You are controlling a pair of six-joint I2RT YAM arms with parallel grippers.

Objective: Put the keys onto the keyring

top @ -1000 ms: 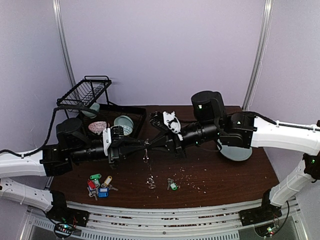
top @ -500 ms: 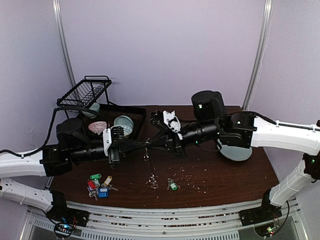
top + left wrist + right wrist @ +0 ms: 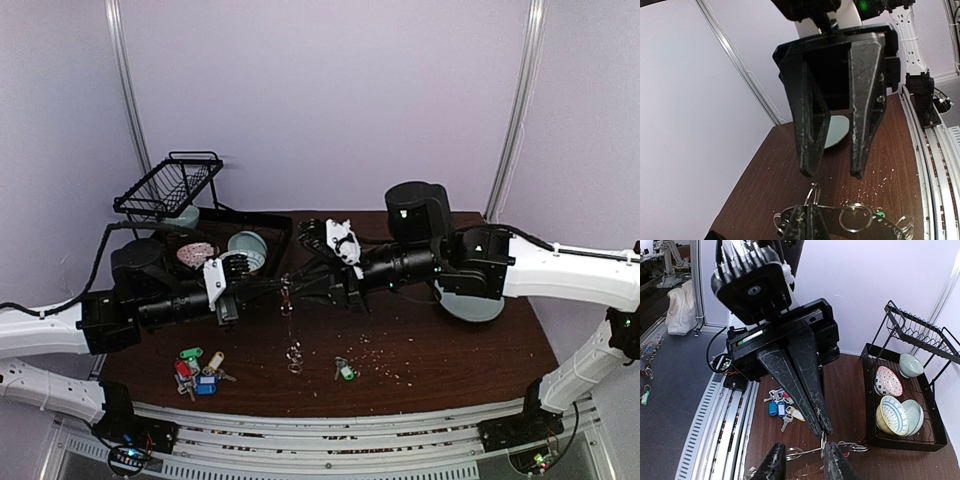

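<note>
Bright tags and painted bowls on a dark brown counter

The counter (image 3: 450,350) is deep brown wood grain flecked with pale crumbs (image 3: 385,355); at 7 o'clock the silver keys (image 3: 200,370) carry green, red, blue and tan-yellow tags, and a lone key (image 3: 346,372) at 6 o'clock has a green tag. The keyring (image 3: 294,352) is silver-grey wire. At 3 o'clock lies a pale green plate (image 3: 470,303). At 10 o'clock the black wire rack (image 3: 170,185) holds a white bowl with red-pink speckling (image 3: 888,381), a pale green bowl (image 3: 910,364), a yellow-rimmed bowl with blue stripes (image 3: 892,416) and a plain teal bowl (image 3: 914,415). The arms (image 3: 400,265) are black near the wrists and white farther back; the wall (image 3: 320,100) is pale lilac.
</note>
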